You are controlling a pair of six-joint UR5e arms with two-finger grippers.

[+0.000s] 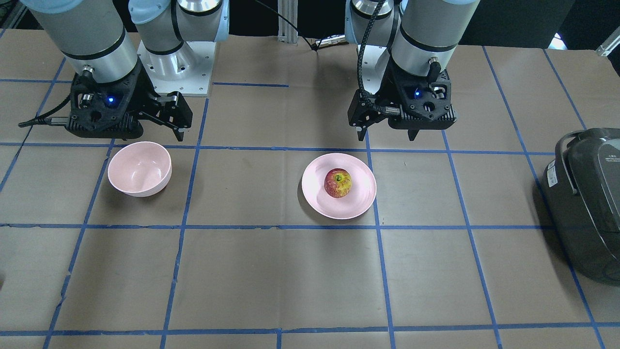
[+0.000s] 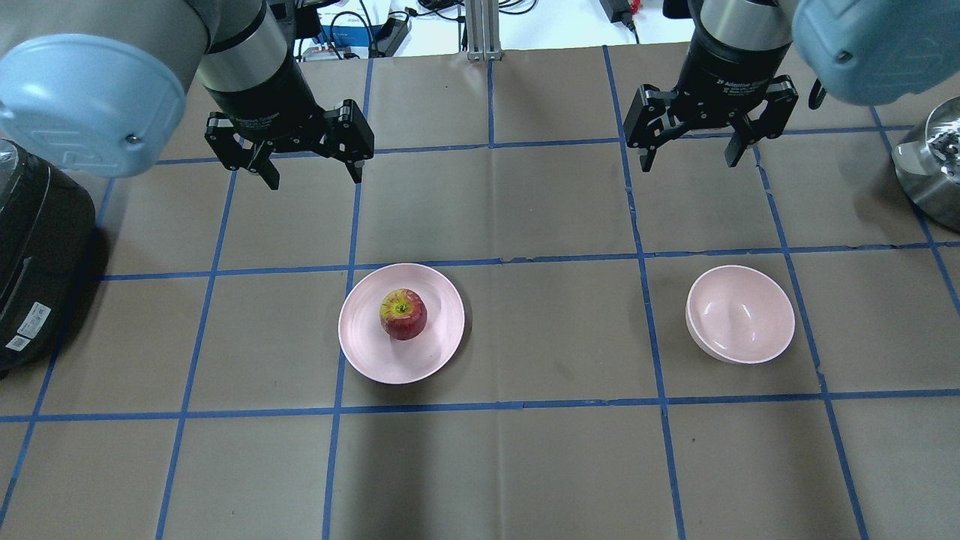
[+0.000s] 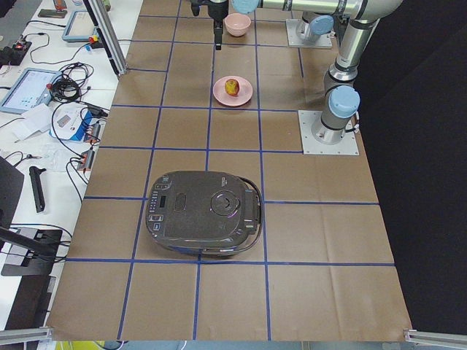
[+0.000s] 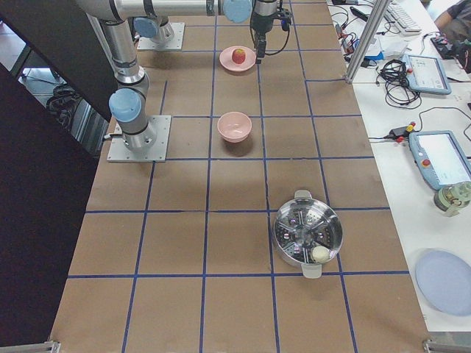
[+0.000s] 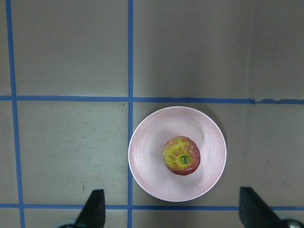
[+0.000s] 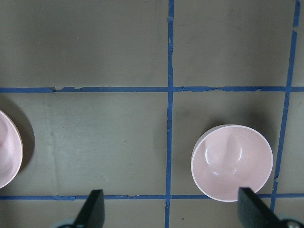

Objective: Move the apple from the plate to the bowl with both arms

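Observation:
The red and yellow apple (image 2: 403, 314) lies on the flat pink plate (image 2: 367, 352), left of centre in the overhead view. It also shows in the left wrist view (image 5: 181, 156) and the front view (image 1: 337, 182). The deep pink bowl (image 2: 740, 313) stands empty to the right, also in the right wrist view (image 6: 232, 162). My left gripper (image 2: 311, 176) hangs open and empty above the table, beyond the plate. My right gripper (image 2: 690, 159) hangs open and empty beyond the bowl.
A dark rice cooker (image 2: 34, 247) sits at the table's left end. A steel steamer pot (image 2: 930, 161) stands at the right end. Brown paper with blue tape lines (image 2: 495, 262) covers the table.

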